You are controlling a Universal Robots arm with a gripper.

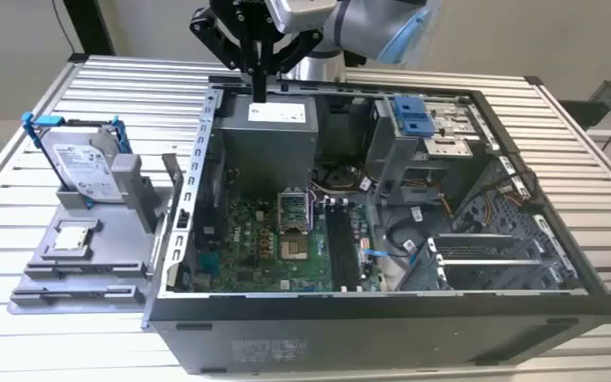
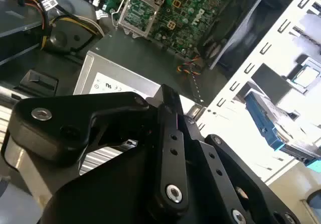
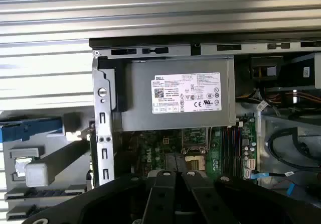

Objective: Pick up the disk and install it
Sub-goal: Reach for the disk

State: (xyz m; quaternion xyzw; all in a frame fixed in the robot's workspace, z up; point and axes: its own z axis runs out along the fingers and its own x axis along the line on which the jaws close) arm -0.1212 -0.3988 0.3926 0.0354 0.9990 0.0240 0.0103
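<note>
Gripper (image 1: 258,94) hovers over power supply (image 1: 281,113), fingers closed together, holding nothing. Disk (image 1: 83,169) leans in grey stand (image 1: 104,239) on table (image 1: 125,79) (outside the case, exterior view's left). Risks: the gripper clipping the case wall (image 1: 208,151) while crossing; an off-centre grasp tipping the disk.

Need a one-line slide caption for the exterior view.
Tool over the power supply in the open case; disk propped in its holder outside.

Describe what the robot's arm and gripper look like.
The arm is silver-grey and rounded, with a light blue joint cap. The gripper is matte black, built of angular linkage bars, and in the second wrist view it is studded with small silver screws.
</note>
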